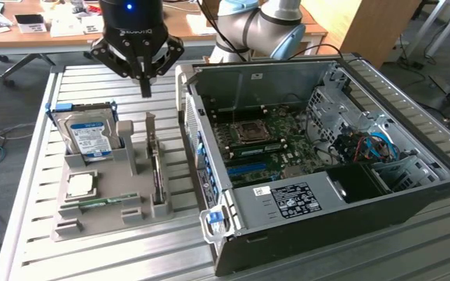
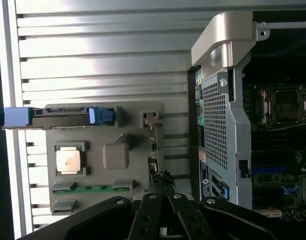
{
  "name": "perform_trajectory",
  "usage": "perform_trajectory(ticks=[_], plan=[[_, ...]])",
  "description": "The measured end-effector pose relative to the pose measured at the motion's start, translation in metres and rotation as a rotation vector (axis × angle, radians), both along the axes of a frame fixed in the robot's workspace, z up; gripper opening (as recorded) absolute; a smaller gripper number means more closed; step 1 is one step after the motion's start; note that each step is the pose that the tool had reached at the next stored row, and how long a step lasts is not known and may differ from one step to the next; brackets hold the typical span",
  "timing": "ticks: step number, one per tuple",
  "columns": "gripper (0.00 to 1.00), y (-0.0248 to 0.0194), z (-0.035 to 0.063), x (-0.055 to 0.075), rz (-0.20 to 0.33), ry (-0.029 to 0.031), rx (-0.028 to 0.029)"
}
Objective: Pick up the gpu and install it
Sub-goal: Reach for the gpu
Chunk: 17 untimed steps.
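Table (image 1: 92,257): we see silver metal, striped with slats.
Holder (image 1: 115,178): plain grey.
Hard drive (image 1: 88,137): silver, blue-white label, blue rails.
gpu (image 1: 156,170): we make out a dark edge and a greyish bracket.
Memory stick (image 1: 100,203): green.
Case (image 1: 327,234): black outside, grey within; we note a green motherboard (image 1: 287,146).
Gripper (image 1: 145,88): black.

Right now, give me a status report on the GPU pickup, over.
End effector shut, empty, over the holder. GPU upright in holder, untouched. Hard drive alongside, apart.
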<state>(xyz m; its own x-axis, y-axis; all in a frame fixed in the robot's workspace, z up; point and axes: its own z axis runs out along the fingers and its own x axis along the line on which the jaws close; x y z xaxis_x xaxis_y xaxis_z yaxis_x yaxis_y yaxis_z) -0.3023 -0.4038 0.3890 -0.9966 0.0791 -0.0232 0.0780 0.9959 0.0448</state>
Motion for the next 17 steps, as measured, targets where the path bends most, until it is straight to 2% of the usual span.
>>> perform_trajectory(ticks=[4, 13, 17], plan=[[0.11, -0.0068, -0.0001, -0.001, 0.000, -0.0001, -0.0001], [0.11, -0.0269, -0.0002, -0.004, 0.000, -0.0001, -0.0012], [0.11, -0.0336, -0.0004, -0.004, 0.000, -0.0001, -0.0017]])
